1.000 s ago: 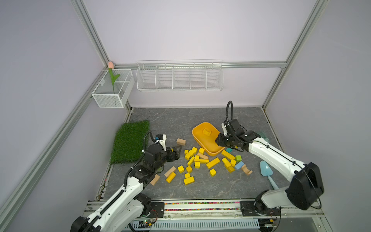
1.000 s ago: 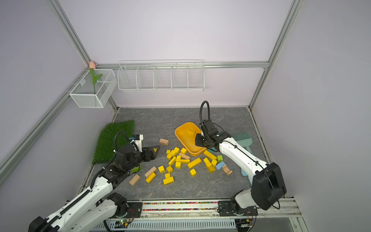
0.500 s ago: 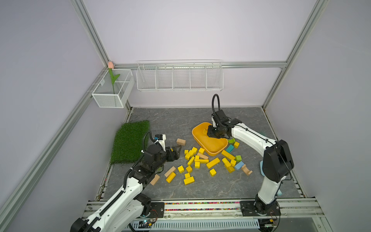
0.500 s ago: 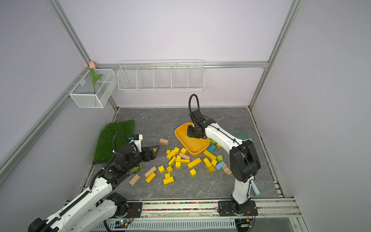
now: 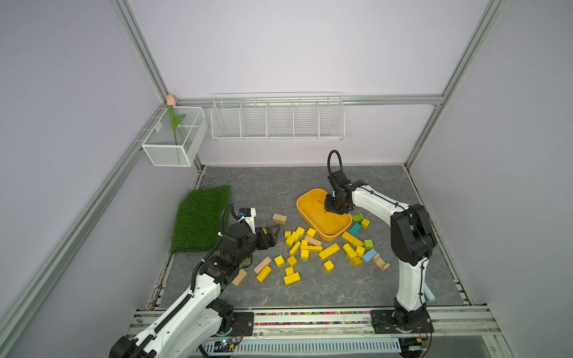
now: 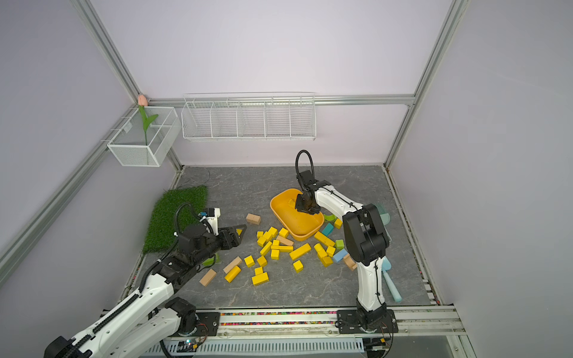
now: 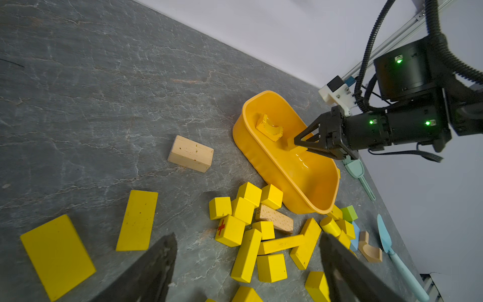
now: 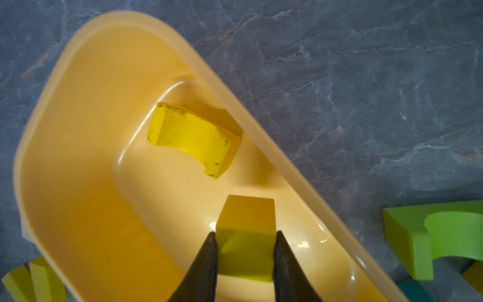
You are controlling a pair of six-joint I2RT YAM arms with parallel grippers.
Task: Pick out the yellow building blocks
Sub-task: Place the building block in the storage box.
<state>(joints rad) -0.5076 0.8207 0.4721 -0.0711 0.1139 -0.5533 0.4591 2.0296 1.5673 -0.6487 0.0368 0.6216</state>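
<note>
Several yellow building blocks (image 5: 329, 251) lie scattered on the grey floor in front of the yellow-orange tub (image 5: 310, 214), seen in both top views. My right gripper (image 5: 336, 207) hangs inside the tub (image 8: 52, 78), shut on a yellow cube (image 8: 247, 214) that is just above the tub's bottom. A yellow arch block (image 8: 188, 136) lies in the tub beyond it. My left gripper (image 5: 274, 237) is open and empty, well above the floor left of the heap (image 7: 245, 256), its fingers (image 7: 162, 261) spread wide.
Tan blocks (image 5: 279, 218), green (image 5: 367, 244) and blue (image 5: 369, 255) blocks mix with the yellow ones. A grass mat (image 5: 201, 217) lies at the left, a pale blue scoop (image 6: 389, 279) at the right. Wire baskets (image 5: 277, 117) hang on the back wall.
My right gripper has swung left from the tub's right edge to over the tub's inside and folded its arm in, the cube still in it. The left arm has not moved.
</note>
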